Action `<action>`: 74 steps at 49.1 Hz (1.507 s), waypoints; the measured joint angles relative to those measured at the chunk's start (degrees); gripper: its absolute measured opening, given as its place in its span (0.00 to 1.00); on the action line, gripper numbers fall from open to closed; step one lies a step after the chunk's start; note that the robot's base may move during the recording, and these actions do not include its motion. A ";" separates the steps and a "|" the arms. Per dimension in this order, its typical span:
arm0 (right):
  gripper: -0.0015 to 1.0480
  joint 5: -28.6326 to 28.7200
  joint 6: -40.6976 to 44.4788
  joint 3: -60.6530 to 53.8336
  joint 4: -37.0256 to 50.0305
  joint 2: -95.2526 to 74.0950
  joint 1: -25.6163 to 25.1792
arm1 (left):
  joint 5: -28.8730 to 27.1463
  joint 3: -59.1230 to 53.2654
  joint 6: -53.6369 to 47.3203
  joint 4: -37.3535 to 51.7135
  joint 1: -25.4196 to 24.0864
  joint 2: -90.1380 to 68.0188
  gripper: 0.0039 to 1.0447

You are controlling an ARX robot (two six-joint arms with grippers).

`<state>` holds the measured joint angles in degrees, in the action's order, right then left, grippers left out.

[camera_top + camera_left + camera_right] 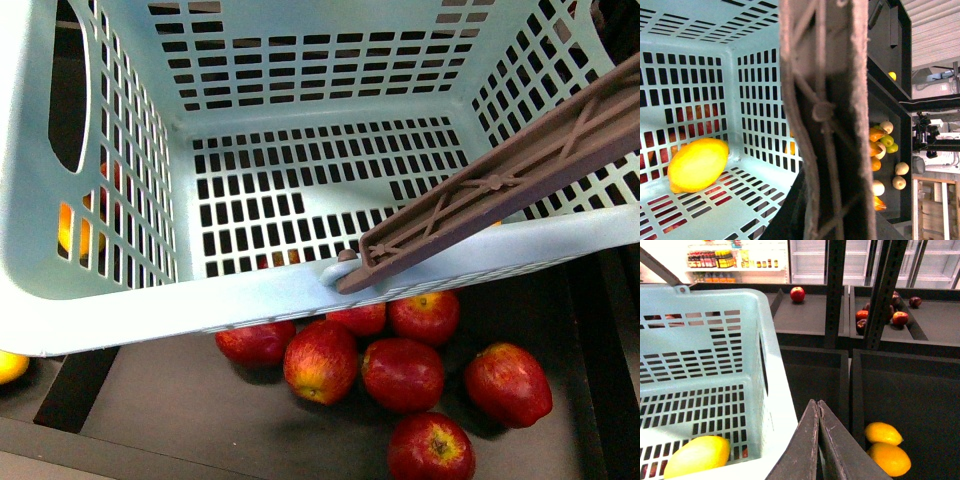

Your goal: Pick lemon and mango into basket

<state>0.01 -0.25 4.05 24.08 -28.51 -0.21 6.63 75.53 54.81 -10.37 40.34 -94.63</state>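
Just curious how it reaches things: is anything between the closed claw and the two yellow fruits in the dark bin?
Only a dark divider between bins. The right gripper points over the bin beside the basket; the two yellow-orange fruits lie just past that divider, otherwise uncovered.

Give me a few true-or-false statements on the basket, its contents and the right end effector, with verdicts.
1. A lemon lies inside the basket. True.
2. The right end effector is open. False: its jaws are shut, with nothing between them.
3. Red apples lie in the bin below the basket's near rim. True.
4. The handle is aqua like the basket. False: it is brown.
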 joint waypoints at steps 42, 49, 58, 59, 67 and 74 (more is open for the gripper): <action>0.92 -0.17 0.07 -1.51 -2.45 4.13 0.11 | 0.85 0.00 0.52 0.00 0.63 -0.22 0.04; 0.92 -0.20 0.07 -1.57 -2.45 4.20 0.11 | 0.22 0.09 0.33 0.00 0.39 -0.22 0.04; 0.92 -0.04 0.09 -1.68 -2.45 4.17 0.11 | -0.35 0.11 -0.09 -0.09 0.15 -0.26 0.04; 0.92 0.00 0.09 -1.68 -2.45 4.17 0.11 | -0.33 0.11 -0.07 -0.11 0.15 -0.26 0.04; 0.92 0.00 0.07 -1.68 -2.45 4.20 0.11 | 0.35 0.11 0.11 -0.09 0.15 -0.26 0.04; 0.92 -0.04 0.09 -1.68 -2.45 4.22 0.11 | 0.39 0.13 0.11 -0.09 0.15 -0.26 0.04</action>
<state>-0.03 -0.16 2.37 21.63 -24.29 -0.10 7.03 75.66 54.92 -10.46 40.49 -94.89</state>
